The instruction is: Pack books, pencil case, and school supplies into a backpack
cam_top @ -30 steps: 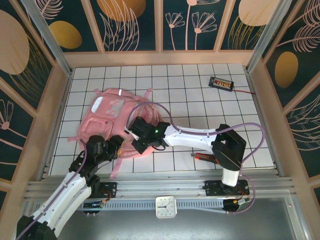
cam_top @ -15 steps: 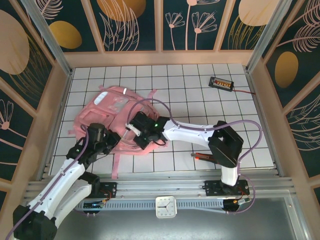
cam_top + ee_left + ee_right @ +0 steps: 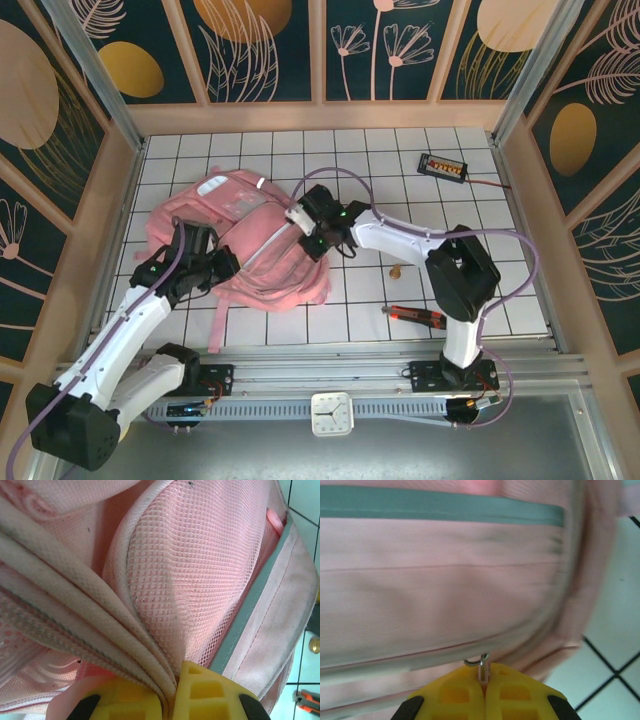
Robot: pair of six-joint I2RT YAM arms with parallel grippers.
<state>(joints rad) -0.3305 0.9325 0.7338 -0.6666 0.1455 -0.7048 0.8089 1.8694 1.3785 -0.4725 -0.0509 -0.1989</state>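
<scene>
**Operator:** What are my claws doing?

**Describer:** Your left claw (image 3: pixel 212 266) is pressed together on the backpack (image 3: pixel 268 262). It pinches a bundle of corded seams and pink mesh between its yellow fingers (image 3: pixel 207 692). Seen from above, it sits at the left, near side of the bag. Your right claw (image 3: pixel 306 231) is also pressed together. It pinches the backpack (image 3: pixel 445 580) by a small metal ring (image 3: pixel 482 663) that hangs below a seam, and a grey-green strip runs across the fabric above it. From above, this claw is at the bag's far right edge.

**Operator:** Where is the backpack?

**Describer:** It lies on the left half of the white tiled table (image 3: pixel 400 210), bulging between your two claws. Its straps trail toward the near edge. The left wrist camera shows pink mesh (image 3: pixel 200 565) and a grey trim line.

**Operator:** What else is on the table?

**Describer:** A black box (image 3: pixel 443 166) with orange buttons sits at the far right, well apart from the bag. An orange and black tool (image 3: pixel 415 316) lies near your right arm's base. A small brownish piece (image 3: pixel 397 269) lies between the tool and the bag, and I cannot tell what it is.
</scene>
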